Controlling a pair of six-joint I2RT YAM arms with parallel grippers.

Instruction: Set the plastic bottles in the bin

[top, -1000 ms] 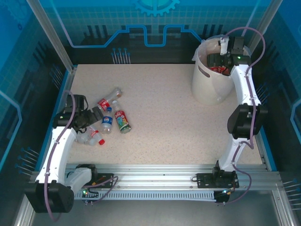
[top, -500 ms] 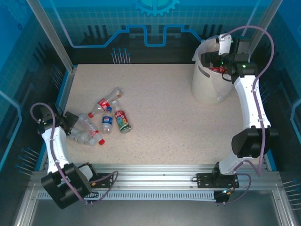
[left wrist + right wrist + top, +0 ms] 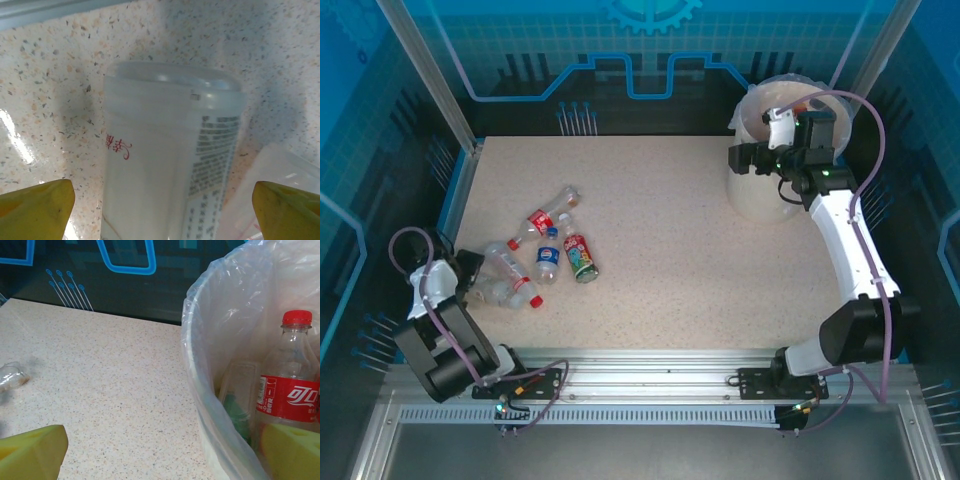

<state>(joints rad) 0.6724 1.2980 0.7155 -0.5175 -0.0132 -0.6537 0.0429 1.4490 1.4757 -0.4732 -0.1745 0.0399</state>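
Several plastic bottles lie at the table's left: a red-labelled one [image 3: 548, 212], a blue-capped one [image 3: 548, 260], a colourful-labelled one [image 3: 581, 258] and a red-capped one [image 3: 518, 291]. My left gripper [image 3: 470, 268] is low at the left edge, open, its yellow fingertips [image 3: 35, 207] on either side of a clear bottle [image 3: 165, 150] lying on the table, with gaps on both sides. A second clear bottle [image 3: 282, 167] lies beside it. My right gripper [image 3: 750, 158] hangs open and empty over the left rim of the white bin [image 3: 760, 205]. Inside the bin [image 3: 192, 340] stand a red-labelled bottle [image 3: 290, 390] and a green one [image 3: 234, 415].
A blue rail [image 3: 448, 210] borders the table just left of my left gripper. The bin's clear bag liner [image 3: 235, 285] folds over its rim. One clear bottle [image 3: 10, 376] shows far to the left in the right wrist view. Speckled tabletop [image 3: 660, 250] lies between the bottles and the bin.
My left arm has swung back to the left edge and come down around the clear bottle, its jaws slightly narrower. My right gripper has moved left out of the bin to its rim.
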